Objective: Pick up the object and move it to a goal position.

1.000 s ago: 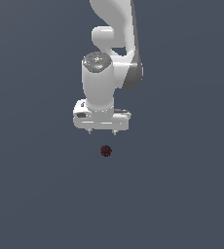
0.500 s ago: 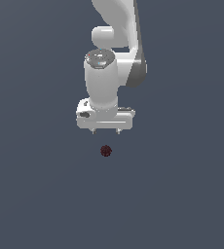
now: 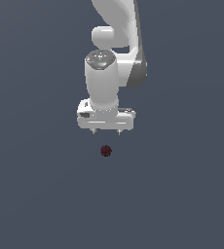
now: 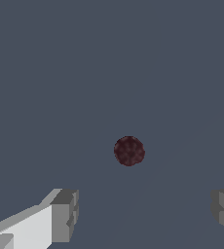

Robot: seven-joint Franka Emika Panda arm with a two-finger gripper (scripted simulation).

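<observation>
Small, dark maroon, speckled ball (image 3: 105, 151): this is the object to be picked up, and it lies alone on the flat grey-blue desk (image 3: 31, 194), touched by nothing. Being round, it has no long axis, so no grasp direction is better than another.

In the exterior view the white hand (image 3: 105, 132) of the single arm hangs above the ball and clear of it, with bare desk showing between the fingertips and the ball. The ball sits almost on the hand's midline in that view, directly under the gap between the two short fingers.

The wrist view gives the finer relation. The two grey finger pads (image 4: 65, 214) stand wide apart at the near edge of that picture, holding nothing, and the ball (image 4: 129, 151) falls within the span between them, though ahead of the line joining the pads rather than on it.

My judgement is that the coming move turns on that offset: a mostly straight descent, with a small correction to bring the pads level with the ball's centre before closing. No goal marker is visible in either view.
</observation>
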